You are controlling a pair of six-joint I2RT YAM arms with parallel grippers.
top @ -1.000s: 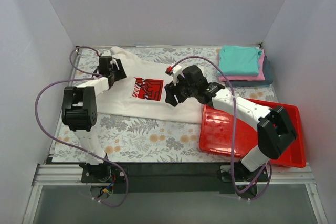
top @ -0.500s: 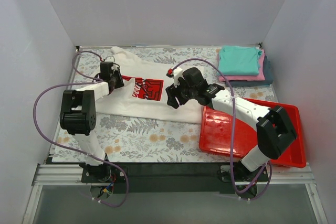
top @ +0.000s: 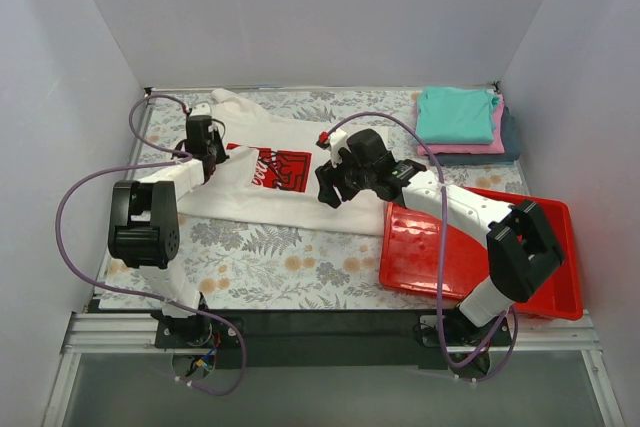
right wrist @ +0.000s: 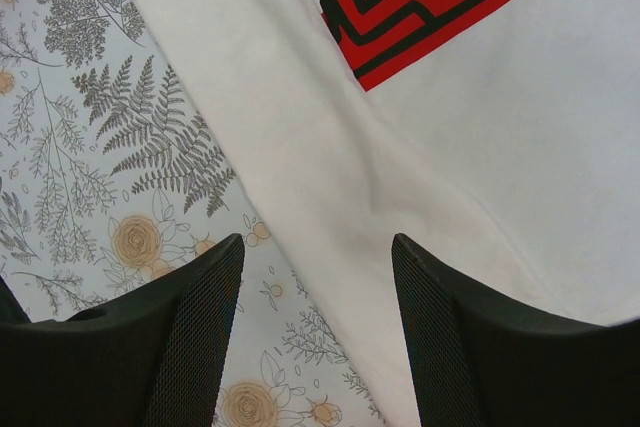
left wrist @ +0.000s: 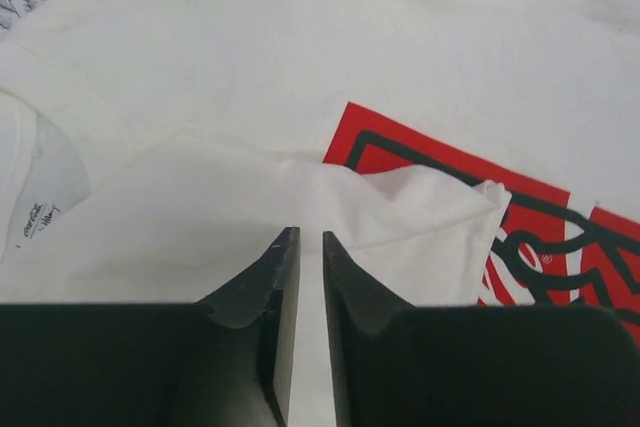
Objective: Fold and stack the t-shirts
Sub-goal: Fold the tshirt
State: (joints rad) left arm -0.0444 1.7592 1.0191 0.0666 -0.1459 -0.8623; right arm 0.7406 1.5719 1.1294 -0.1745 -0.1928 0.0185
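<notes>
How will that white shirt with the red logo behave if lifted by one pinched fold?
Probably floppy: the white shirt bunches into a soft fold below the left pincer. Likely it would sag and trail, since most lies spread flat.

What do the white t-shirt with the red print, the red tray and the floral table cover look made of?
White t-shirt with red print: soft matte cloth, probably cotton knit; it creases and folds. Red tray: rigid glossy plastic, judging by sheen and moulded rim. Floral table cover: flat printed sheet, cloth or vinyl, unclear.
</notes>
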